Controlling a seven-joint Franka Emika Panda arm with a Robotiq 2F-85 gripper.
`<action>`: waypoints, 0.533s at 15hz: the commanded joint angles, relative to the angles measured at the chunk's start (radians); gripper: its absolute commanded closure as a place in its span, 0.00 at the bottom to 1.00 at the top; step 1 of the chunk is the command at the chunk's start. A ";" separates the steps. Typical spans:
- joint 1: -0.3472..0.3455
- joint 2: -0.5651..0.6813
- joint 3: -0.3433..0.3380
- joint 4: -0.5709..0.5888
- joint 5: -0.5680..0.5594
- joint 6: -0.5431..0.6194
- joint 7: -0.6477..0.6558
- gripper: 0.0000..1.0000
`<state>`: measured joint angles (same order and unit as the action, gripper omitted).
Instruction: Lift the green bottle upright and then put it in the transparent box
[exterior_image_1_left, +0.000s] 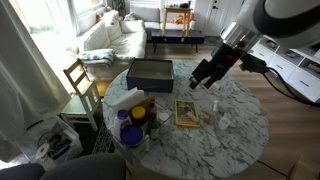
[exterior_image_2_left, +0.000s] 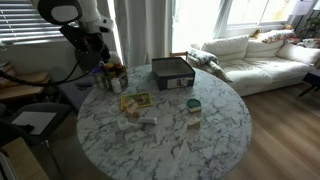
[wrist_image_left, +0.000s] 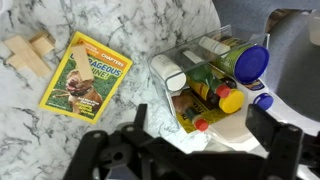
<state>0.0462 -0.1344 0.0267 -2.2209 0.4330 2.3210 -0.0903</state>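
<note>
The green bottle (exterior_image_2_left: 193, 107) is small, with a pale top and band. It is on the marble table right of the yellow-framed picture card (exterior_image_2_left: 135, 101) and looks roughly upright. It is out of the wrist view. The transparent box (wrist_image_left: 178, 62) holds several bottles and blue-lidded jars and sits beside the card (wrist_image_left: 85, 75). It shows in both exterior views (exterior_image_1_left: 135, 118) (exterior_image_2_left: 112, 80). My gripper (wrist_image_left: 205, 128) is open and empty. It hangs above the table near the box (exterior_image_2_left: 103, 60) (exterior_image_1_left: 203, 78), far from the green bottle.
A dark rectangular box (exterior_image_1_left: 150, 72) (exterior_image_2_left: 172, 72) stands at the back of the round table (exterior_image_2_left: 220, 140). Wooden blocks (wrist_image_left: 25, 55) (exterior_image_2_left: 147, 118) lie beyond the card, on the side away from the transparent box. A chair (exterior_image_1_left: 80, 85) stands beside the table.
</note>
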 joint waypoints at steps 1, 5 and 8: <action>-0.030 -0.148 -0.088 -0.137 0.069 -0.031 -0.162 0.00; -0.058 -0.255 -0.183 -0.202 0.051 -0.055 -0.253 0.00; -0.050 -0.218 -0.188 -0.166 0.034 -0.042 -0.228 0.00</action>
<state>-0.0114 -0.3527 -0.1545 -2.3881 0.4715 2.2797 -0.3225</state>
